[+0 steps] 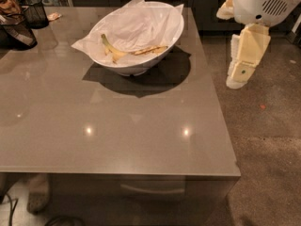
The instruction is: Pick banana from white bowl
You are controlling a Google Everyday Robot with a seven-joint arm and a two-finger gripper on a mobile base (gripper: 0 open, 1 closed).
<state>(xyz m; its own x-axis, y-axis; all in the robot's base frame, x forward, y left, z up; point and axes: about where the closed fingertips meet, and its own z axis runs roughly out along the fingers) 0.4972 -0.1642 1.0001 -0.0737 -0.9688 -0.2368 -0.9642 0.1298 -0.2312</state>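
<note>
The banana [126, 52], yellow with brown marks and a greenish stem, lies curved inside the white bowl [173, 37], on crinkled white paper. The bowl stands at the back middle of the grey table [117, 140]. My gripper [237, 76] hangs in the air off the table's right edge, to the right of the bowl and about level with it, over the floor. It holds nothing that I can see. It is well apart from the bowl and the banana.
Two black mesh cups [34, 11] [16, 32] stand at the table's back left corner. The table's right edge runs just left of my gripper, with brown floor [273, 149] beyond it. A drawer handle [153, 189] shows on the table's front.
</note>
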